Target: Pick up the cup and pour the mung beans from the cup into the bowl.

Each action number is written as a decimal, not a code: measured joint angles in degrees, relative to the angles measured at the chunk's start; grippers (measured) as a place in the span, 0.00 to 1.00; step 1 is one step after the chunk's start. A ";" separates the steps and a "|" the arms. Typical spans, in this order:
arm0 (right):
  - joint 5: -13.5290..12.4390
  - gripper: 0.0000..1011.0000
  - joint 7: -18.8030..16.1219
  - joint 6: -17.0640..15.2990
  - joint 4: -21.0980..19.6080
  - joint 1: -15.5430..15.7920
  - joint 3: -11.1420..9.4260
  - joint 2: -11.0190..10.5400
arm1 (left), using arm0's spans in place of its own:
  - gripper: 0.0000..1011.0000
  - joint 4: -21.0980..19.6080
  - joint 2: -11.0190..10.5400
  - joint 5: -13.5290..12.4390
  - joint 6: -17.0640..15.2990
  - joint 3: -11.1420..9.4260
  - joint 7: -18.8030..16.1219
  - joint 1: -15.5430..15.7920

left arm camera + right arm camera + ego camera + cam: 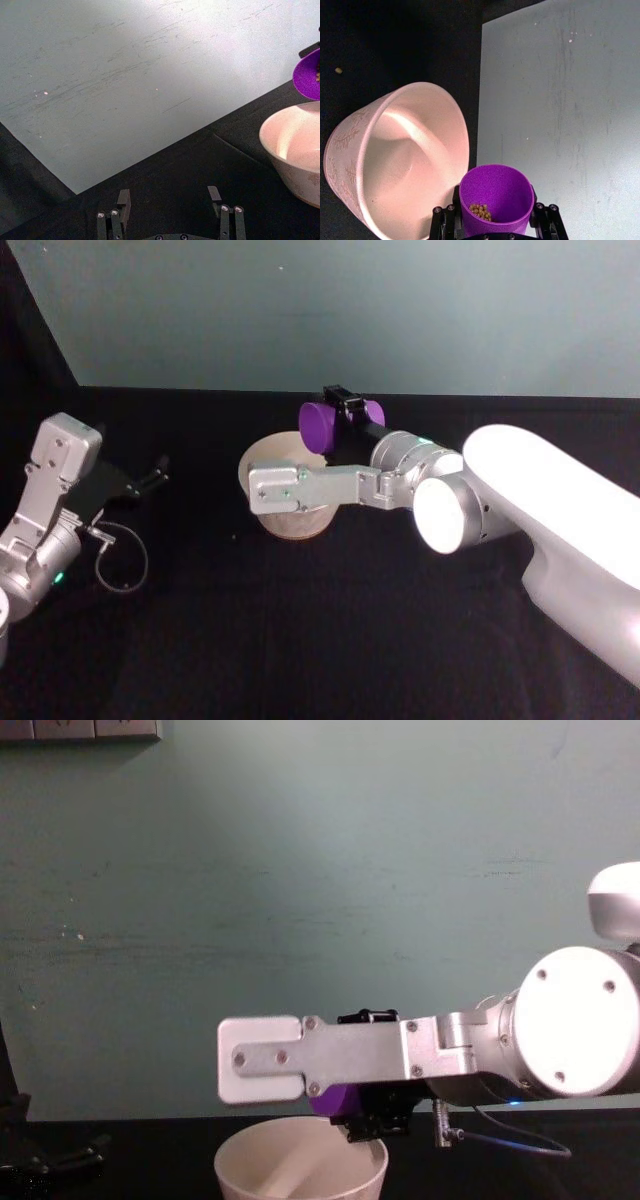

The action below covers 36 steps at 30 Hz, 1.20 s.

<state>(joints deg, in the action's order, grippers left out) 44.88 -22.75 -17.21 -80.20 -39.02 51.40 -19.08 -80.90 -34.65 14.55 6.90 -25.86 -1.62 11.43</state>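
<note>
one cup holding mung beans, clamped in right gripper jaws above one bowl; left gripper jaws apart, idle.

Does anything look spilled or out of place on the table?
One stray grain lies on the black table, apart from the bowl, likely a spilled mung bean. Otherwise the right gripper holds the tipped cup at the bowl's rim, beans inside; left gripper sits idle, open.

From the chest, you see the right arm covering most of the cup, the view's bottom edge cropping the bowl. At the left wrist, the view's edge cuts both off; the mung beans there are specks too small to count.
</note>
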 joint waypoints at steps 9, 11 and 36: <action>5.32 0.72 -0.81 -0.39 0.31 -1.01 2.30 0.41 | 0.99 0.00 0.00 0.00 0.00 0.00 0.00 0.00; 6.66 0.72 -1.08 -0.54 0.27 -1.25 2.76 0.50 | 0.99 0.00 0.00 0.00 0.00 0.00 0.00 0.00; 12.48 0.72 -3.28 0.35 0.41 -0.94 2.62 2.07 | 0.99 0.00 0.00 0.01 0.00 0.00 0.00 0.00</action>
<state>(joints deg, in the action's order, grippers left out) 57.36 -26.03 -16.86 -79.79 -39.95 54.02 -17.01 -80.90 -34.64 14.55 6.91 -25.86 -1.62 11.43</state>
